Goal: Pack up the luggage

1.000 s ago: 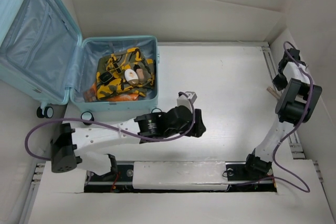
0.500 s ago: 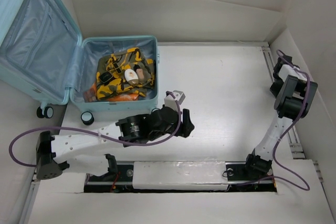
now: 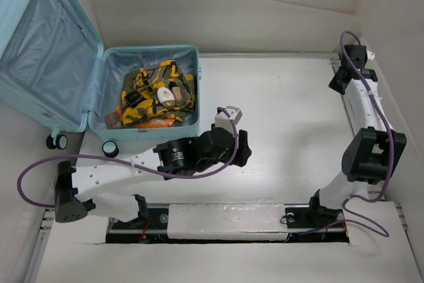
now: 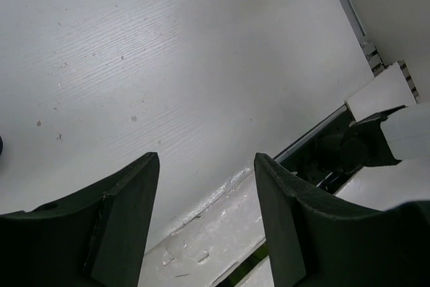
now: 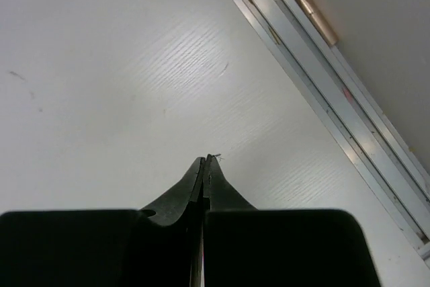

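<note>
The luggage [image 3: 46, 51] lies open at the far left, its lid leaning back and its base holding a yellow-and-black patterned cloth [image 3: 142, 101] with a small white-and-orange item [image 3: 164, 95] on top. My left gripper [image 3: 242, 153] hovers over the bare table in the middle, right of the luggage. In the left wrist view its jaws [image 4: 205, 159] stand open with nothing between them. My right gripper [image 3: 340, 79] is stretched out to the far right corner. The right wrist view shows it [image 5: 208, 160] shut, empty, well above the table.
A metal rail [image 5: 322, 99] runs along the table's right edge beside the right gripper, with a wall behind it. The arms' base rail [image 3: 225, 220] lies along the near edge. Two caster wheels [image 3: 109, 148] stick out at the luggage's near side.
The right arm has straightened and carried its shut gripper from the right edge to the far right corner. The left arm's elbow swung left and its gripper shifted slightly, still open.
</note>
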Tool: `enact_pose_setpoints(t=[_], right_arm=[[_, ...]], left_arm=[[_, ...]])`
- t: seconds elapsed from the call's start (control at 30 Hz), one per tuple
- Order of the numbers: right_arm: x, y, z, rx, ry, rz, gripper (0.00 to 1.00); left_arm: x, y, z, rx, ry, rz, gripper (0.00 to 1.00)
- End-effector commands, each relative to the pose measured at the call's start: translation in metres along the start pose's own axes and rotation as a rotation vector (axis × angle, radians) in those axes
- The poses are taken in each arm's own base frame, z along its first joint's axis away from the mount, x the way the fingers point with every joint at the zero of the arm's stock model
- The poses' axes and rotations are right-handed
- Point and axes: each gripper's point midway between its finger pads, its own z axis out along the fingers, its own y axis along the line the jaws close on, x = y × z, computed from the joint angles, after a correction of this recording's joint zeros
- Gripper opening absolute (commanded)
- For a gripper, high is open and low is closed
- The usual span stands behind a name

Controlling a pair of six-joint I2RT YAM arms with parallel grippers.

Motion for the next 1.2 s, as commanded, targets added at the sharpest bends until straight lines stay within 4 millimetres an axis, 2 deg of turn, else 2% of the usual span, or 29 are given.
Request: enact_pose_setpoints(t=[0.0,0.07,0.1,0.13,0.2,0.23,0.27,0.3,0.33,0.37,0.43,0.47,0.5,0.57,0.6,0.63,0.67,0.77,0.8,0.83,0.87,0.9,0.93,0.97,1.0,1.03,1.1,1.17], right_arm=[[0.015,0.027,-0.02,-0.12,0.0,-0.023,0.0],[0.01,0.044,-0.047,-0.206,-0.05,-0.041,0.0],[0.019,0.066,-0.063,-0.281,-0.052,-0.073,0.0],[0.021,0.073,-0.081,-0.33,-0.082,-0.093,0.0],[0.029,0.097,-0.112,-0.422,-0.111,-0.132,0.0],[0.035,0.105,-0.124,-0.473,-0.107,-0.147,0.01],[0.034,0.106,-0.145,-0.519,-0.125,-0.151,0.03],[0.039,0.113,-0.161,-0.565,-0.128,-0.169,0.04],[0.046,0.116,-0.172,-0.61,-0.118,-0.181,0.1],[0.044,0.113,-0.194,-0.663,-0.15,-0.186,0.14],[0.052,0.115,-0.217,-0.74,-0.172,-0.212,0.24],[0.065,0.114,-0.221,-0.771,-0.151,-0.227,0.38],[0.064,0.106,-0.234,-0.799,-0.18,-0.227,0.44],[0.079,0.098,-0.239,-0.816,-0.158,-0.241,0.55],[0.092,0.094,-0.234,-0.818,-0.137,-0.261,0.57],[0.1,0.087,-0.238,-0.83,-0.129,-0.275,0.59],[0.107,0.087,-0.241,-0.85,-0.12,-0.284,0.61],[0.138,0.092,-0.253,-0.961,-0.048,-0.332,0.66],[0.144,0.094,-0.265,-1.021,-0.04,-0.355,0.66],[0.154,0.096,-0.267,-1.044,-0.012,-0.373,0.67],[0.159,0.098,-0.272,-1.074,-0.006,-0.383,0.67],[0.167,0.102,-0.28,-1.111,0.008,-0.408,0.67],[0.171,0.102,-0.288,-1.146,0.007,-0.432,0.67],[0.178,0.103,-0.29,-1.162,0.026,-0.448,0.67],[0.184,0.104,-0.299,-1.203,0.014,-0.49,0.67],[0.193,0.104,-0.301,-1.23,0.037,-0.515,0.67],[0.199,0.106,-0.309,-1.287,0.031,-0.548,0.67],[0.216,0.106,-0.319,-1.357,0.071,-0.579,0.67]], left_arm=[[-0.012,-0.006,0.001,-0.015,-0.022,-0.023,0.55],[-0.017,-0.005,0.002,-0.035,-0.036,-0.035,0.56],[-0.018,-0.003,0.002,-0.053,-0.034,-0.029,0.57],[-0.029,-0.008,-0.001,-0.047,-0.062,-0.048,0.59],[-0.04,-0.002,-0.003,-0.094,-0.096,-0.046,0.62],[-0.043,0.002,-0.002,-0.12,-0.097,-0.044,0.65],[-0.06,0.004,-0.005,-0.126,-0.126,-0.069,0.65],[-0.065,0.006,-0.004,-0.133,-0.126,-0.085,0.68],[-0.07,0.011,-0.004,-0.142,-0.13,-0.095,0.7],[-0.077,0.015,-0.004,-0.147,-0.138,-0.109,0.74],[-0.097,0.036,-0.008,-0.162,-0.165,-0.172,0.76],[-0.101,0.044,-0.005,-0.166,-0.165,-0.206,0.78],[-0.111,0.071,-0.004,-0.211,-0.184,-0.263,0.79],[-0.117,0.088,-0.007,-0.194,-0.175,-0.318,0.8],[-0.122,0.097,-0.007,-0.2,-0.179,-0.348,0.8],[-0.13,0.119,-0.011,-0.235,-0.202,-0.383,0.8],[-0.139,0.121,-0.018,-0.218,-0.218,-0.397,0.8],[-0.182,0.125,-0.053,-0.259,-0.366,-0.404,0.8],[-0.19,0.128,-0.063,-0.291,-0.392,-0.406,0.8],[-0.2,0.131,-0.075,-0.327,-0.431,-0.409,0.8],[-0.224,0.129,-0.102,-0.349,-0.511,-0.42,0.8],[-0.235,0.145,-0.124,-0.449,-0.592,-0.451,0.82],[-0.229,0.156,-0.14,-0.533,-0.586,-0.453,0.83],[-0.239,0.16,-0.164,-0.576,-0.643,-0.47,0.83],[-0.24,0.179,-0.186,-0.698,-0.724,-0.517,0.85],[-0.221,0.195,-0.198,-0.803,-0.692,-0.52,0.87],[-0.215,0.212,-0.232,-0.892,-0.752,-0.581,0.88],[-0.204,0.228,-0.252,-0.983,-0.769,-0.581,0.88]])
